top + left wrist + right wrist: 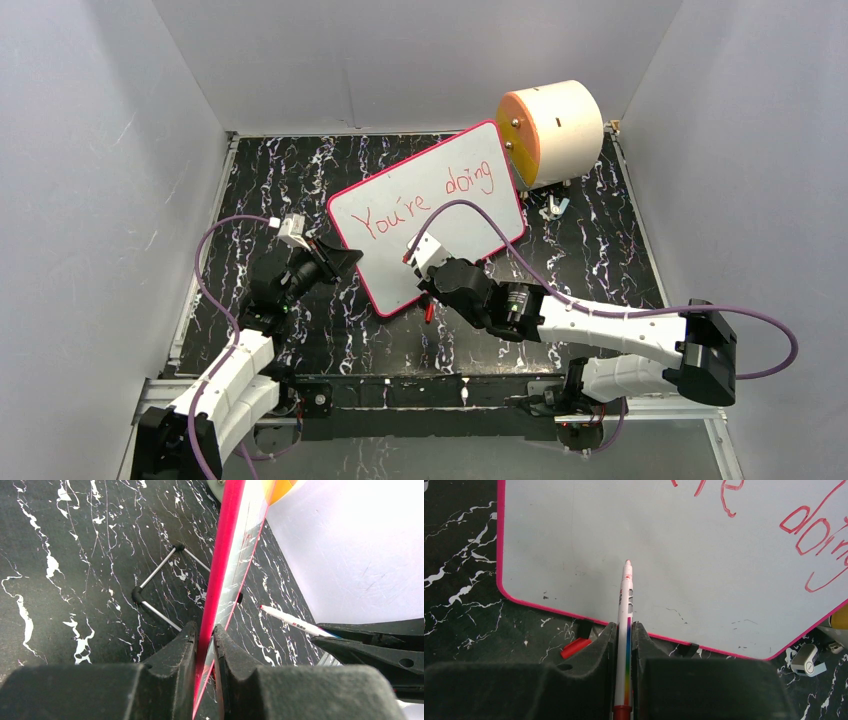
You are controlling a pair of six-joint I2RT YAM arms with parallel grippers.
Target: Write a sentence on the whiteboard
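**Board pinched at its edge, marker pinched over its face**

The whiteboard [400, 268] sits tilted mid-table. Its pink near-left edge runs between the jaws of the left gripper [352, 262], which pinch it from both faces. The right gripper [418, 256] pinches a marker [626, 605] lengthwise. The marker tip points at the bare lower part of the board, below the red sentence [392, 218], which so far reads "You're doing". A cream cylinder [560, 128] stands just behind the board's far corner.

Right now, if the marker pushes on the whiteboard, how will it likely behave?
Thin and flat, the whiteboard is probably stiff and light. Clamped at one edge by the left gripper, it may pivot. Its glossy face looks slippery.
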